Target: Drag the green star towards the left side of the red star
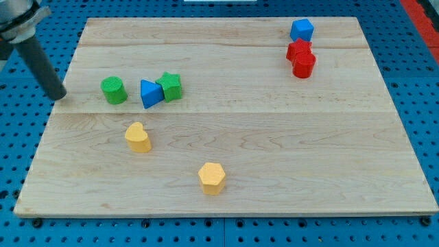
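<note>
The green star (170, 86) sits left of centre on the wooden board, touching a blue triangle (150, 93) on its left. The red star (298, 49) is at the view's top right, touching a red cylinder (304, 65) just below it. My tip (60, 95) is at the board's left edge, left of a green cylinder (114, 90) and well apart from the green star.
A blue block (302, 30) sits just above the red star. A yellow heart-shaped block (138, 137) lies below the green cylinder. A yellow hexagonal block (212, 178) lies near the view's bottom centre. The wooden board (274, 151) rests on a blue pegboard.
</note>
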Controlling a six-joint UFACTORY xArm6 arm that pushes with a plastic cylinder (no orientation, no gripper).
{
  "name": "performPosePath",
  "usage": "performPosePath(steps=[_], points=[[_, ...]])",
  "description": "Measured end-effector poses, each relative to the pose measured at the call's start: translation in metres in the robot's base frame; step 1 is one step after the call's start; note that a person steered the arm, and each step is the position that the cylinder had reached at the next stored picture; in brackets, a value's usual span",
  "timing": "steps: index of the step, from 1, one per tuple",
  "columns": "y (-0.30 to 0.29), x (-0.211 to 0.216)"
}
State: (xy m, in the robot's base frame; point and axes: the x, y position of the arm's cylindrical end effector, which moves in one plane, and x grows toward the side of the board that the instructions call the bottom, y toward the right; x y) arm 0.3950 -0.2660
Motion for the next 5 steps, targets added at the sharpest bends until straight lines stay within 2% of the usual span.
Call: performPosePath(steps=[1, 2, 3, 4, 5], points=[[0.095, 0.028], [0.118, 0.044], [0.138, 0.022], [0.177, -0.006], [0.231, -0.014]])
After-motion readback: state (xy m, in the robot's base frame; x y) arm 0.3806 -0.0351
